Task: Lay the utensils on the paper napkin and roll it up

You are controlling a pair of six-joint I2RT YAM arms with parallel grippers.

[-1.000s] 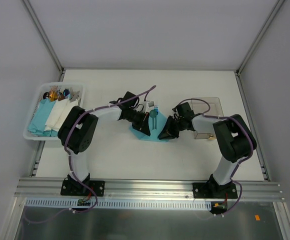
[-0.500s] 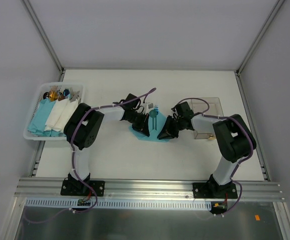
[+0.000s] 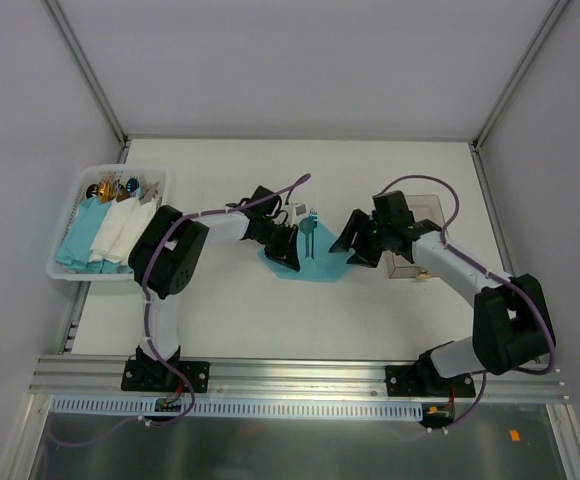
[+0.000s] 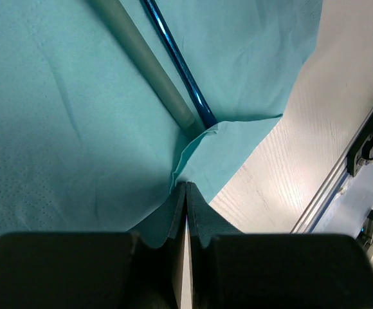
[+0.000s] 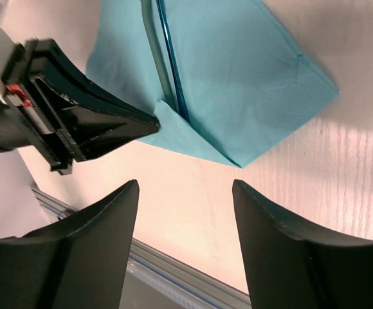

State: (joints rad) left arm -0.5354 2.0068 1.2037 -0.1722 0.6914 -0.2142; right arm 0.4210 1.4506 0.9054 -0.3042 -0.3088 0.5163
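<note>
The left hand (image 4: 186, 188) is closed on one corner of the paper napkin (image 4: 58, 129), which lies on the tabletop (image 3: 250, 310) with that corner folded over the ends of the utensils (image 4: 149, 64). The utensils lie side by side on it. The right hand (image 5: 185, 193) is spread wide, holds nothing, and hangs just beside the paper napkin.

Thin teal paper napkin (image 4: 58, 129) lies flat on table (image 4: 289, 167), near corner lifted and folded at the handle ends. Utensils (image 4: 151, 64): two slim handles, pale teal and blue, lie side by side on it.
</note>
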